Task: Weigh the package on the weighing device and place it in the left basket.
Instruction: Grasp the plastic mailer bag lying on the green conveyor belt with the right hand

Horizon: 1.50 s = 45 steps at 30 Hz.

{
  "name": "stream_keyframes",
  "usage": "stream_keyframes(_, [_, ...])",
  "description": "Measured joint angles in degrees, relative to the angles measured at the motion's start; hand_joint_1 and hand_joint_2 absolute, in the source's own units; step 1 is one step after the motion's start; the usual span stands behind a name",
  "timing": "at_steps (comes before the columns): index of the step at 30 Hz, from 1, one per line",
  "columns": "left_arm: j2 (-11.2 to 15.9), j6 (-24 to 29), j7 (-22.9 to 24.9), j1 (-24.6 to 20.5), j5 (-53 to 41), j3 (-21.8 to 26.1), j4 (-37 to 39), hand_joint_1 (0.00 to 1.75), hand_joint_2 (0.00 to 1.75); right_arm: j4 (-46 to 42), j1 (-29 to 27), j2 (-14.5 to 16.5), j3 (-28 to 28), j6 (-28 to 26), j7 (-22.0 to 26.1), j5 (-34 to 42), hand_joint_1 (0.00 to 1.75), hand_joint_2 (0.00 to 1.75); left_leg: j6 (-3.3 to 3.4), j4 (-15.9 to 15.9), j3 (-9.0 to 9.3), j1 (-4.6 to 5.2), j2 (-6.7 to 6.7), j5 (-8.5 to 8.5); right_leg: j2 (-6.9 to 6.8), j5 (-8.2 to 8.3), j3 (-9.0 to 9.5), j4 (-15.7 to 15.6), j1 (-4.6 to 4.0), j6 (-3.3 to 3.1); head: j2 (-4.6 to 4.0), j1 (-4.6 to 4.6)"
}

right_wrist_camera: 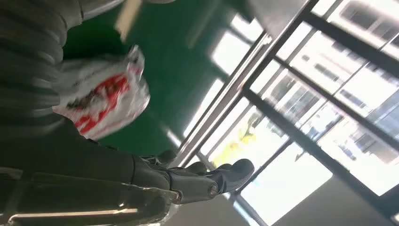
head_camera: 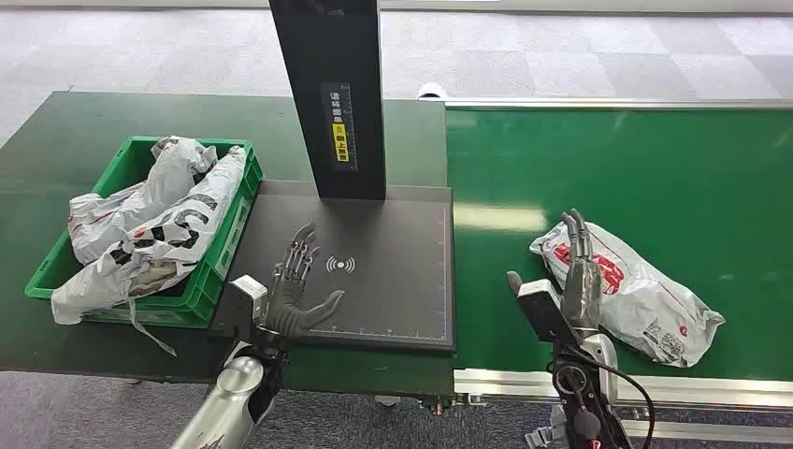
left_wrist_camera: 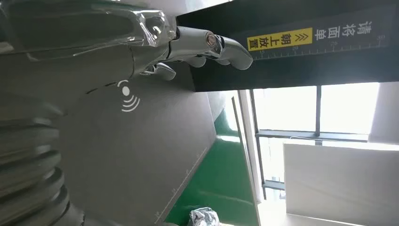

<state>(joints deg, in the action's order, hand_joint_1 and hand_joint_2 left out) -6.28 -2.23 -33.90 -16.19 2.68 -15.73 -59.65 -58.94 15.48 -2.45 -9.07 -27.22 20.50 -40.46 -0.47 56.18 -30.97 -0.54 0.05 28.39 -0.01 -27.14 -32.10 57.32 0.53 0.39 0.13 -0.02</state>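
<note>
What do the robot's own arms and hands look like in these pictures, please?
Both arms are shiny silver, each with a boxy wrist block. The left hand and right hand have dark grey palms and jointed metallic fingers. Black cables run along the right forearm. Grey ribbed covers show at both wrists.

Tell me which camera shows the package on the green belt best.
The head view: the package lies whole on the green belt, with the right hand over its left end. The right wrist view catches part of it, blurred, behind the wrist. The left wrist view shows a crumpled corner.
</note>
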Motion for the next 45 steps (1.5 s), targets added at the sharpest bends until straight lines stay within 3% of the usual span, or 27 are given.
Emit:
stream_keyframes(4, [0.2, 0.0, 0.7, 1.1, -0.3, 0.3, -1.5, 0.00, 1.75, 0.5, -0.1, -1.5, 1.3, -3.1, -5.4, -7.7, 0.00, 1.75, 0.00, 0.0, 0.00, 0.00, -0.01, 0.00, 0.00, 0.00, 0.00, 0.0, 0.00, 0.00, 0.00, 0.00])
stream_keyframes(9, [0.2, 0.0, 1.2, 2.2, -0.8, 0.7, -3.1, 0.00, 1.75, 0.9, -0.6, -2.6, 4.0, -3.2, -10.5, -14.2, 0.00, 1.75, 0.00, 0.0, 0.00, -0.01, -0.01, 0.00, 0.00, 0.00, -0.01, 0.0, 0.00, 0.00, 0.00, -0.01])
stream_keyframes(19, [0.3, -0.1, 1.4, 2.9, -0.9, 0.9, -4.3, 0.00, 1.75, 1.1, -1.4, -3.1, 6.5, -2.5, -12.5, -16.1, 0.00, 1.75, 0.00, 0.0, 0.01, -0.01, 0.00, 0.00, 0.01, 0.00, -0.01, 0.0, -0.01, 0.00, 0.00, -0.01])
stream_keyframes(24, [0.3, -0.7, 2.0, 3.0, -1.8, 1.0, -4.5, 0.00, 1.75, 1.9, -1.9, -3.2, 8.3, 7.5, -22.5, -24.1, 0.00, 1.75, 0.00, 0.0, -0.01, 0.00, -0.02, 0.00, -0.02, 0.00, 0.00, 0.0, 0.00, 0.00, 0.00, 0.00])
stream_keyframes(27, [0.3, -0.8, 2.2, 3.2, -2.0, 1.3, -4.7, 0.00, 1.75, 2.8, -2.4, -3.0, 9.7, 10.1, -25.2, -27.0, 0.00, 1.75, 0.00, 0.0, -0.02, -0.01, -0.02, 0.00, 0.00, 0.00, 0.00, 0.0, -0.01, 0.00, 0.01, -0.01])
stream_keyframes(34, [0.4, -0.8, 4.0, 5.1, -2.4, 2.4, -7.6, 0.00, 1.75, 4.1, -2.4, -2.5, 10.9, 15.2, -27.7, -31.0, 0.00, 1.75, 0.00, 0.0, -0.02, -0.01, -0.02, 0.00, -0.01, 0.00, -0.01, 0.0, -0.01, 0.00, 0.00, -0.01])
stream_keyframes(45, [0.4, -0.6, 5.0, 7.1, -2.7, 3.2, -10.7, 0.00, 1.75, 6.5, -2.1, -2.0, 11.0, 20.1, -27.6, -31.4, 0.00, 1.75, 0.00, 0.0, -0.02, -0.01, -0.02, 0.00, -0.01, 0.00, 0.00, 0.0, -0.01, 0.00, 0.00, -0.01])
